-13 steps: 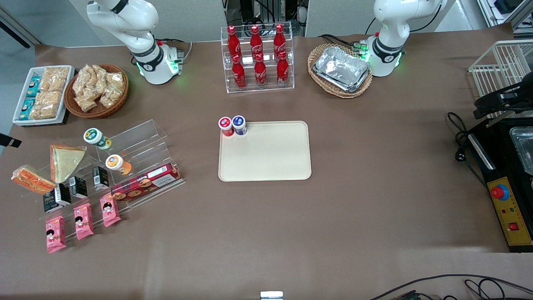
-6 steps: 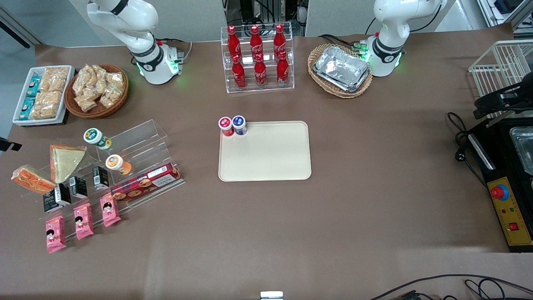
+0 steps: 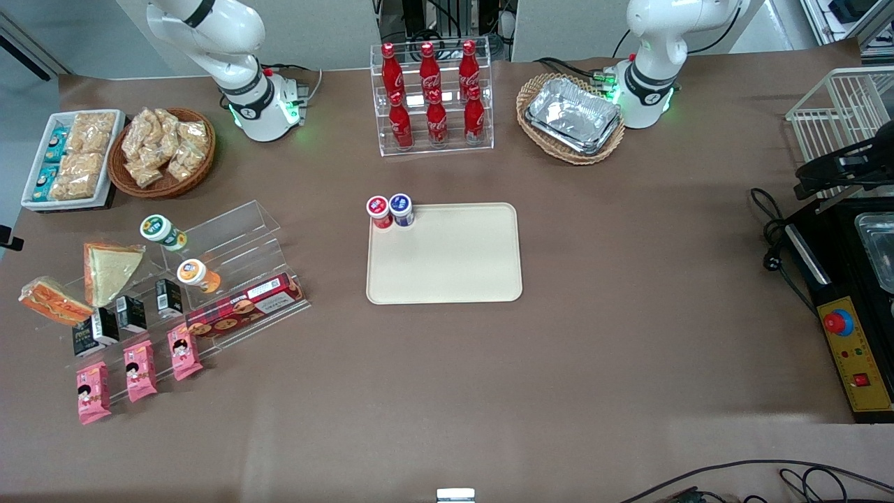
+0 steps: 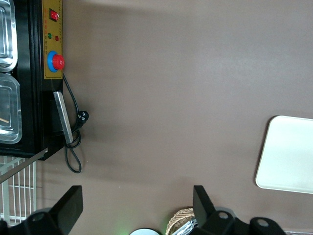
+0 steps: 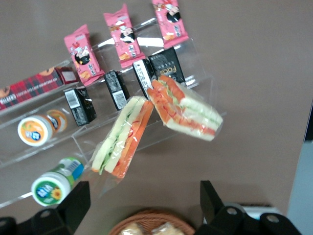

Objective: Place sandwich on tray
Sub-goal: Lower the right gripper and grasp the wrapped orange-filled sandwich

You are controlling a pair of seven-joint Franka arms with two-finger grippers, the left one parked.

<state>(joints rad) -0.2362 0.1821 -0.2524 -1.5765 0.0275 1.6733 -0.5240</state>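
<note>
The small wrapped wedge sandwich (image 3: 54,300) with orange-red filling stripes rests on the clear acrylic stepped rack (image 3: 230,237) at the working arm's end of the table, touching a pale beige triangular sandwich (image 3: 108,269). The right arm's gripper (image 5: 144,191) hovers above both, fingers spread wide and empty. The cream-beige rectangular plastic tray (image 3: 447,265) lies well apart, mid-frame in the front view.

The red bottles (image 3: 429,94) in the clear rack carried white Coca-Cola script; a black carton (image 5: 167,64) read "Face".
</note>
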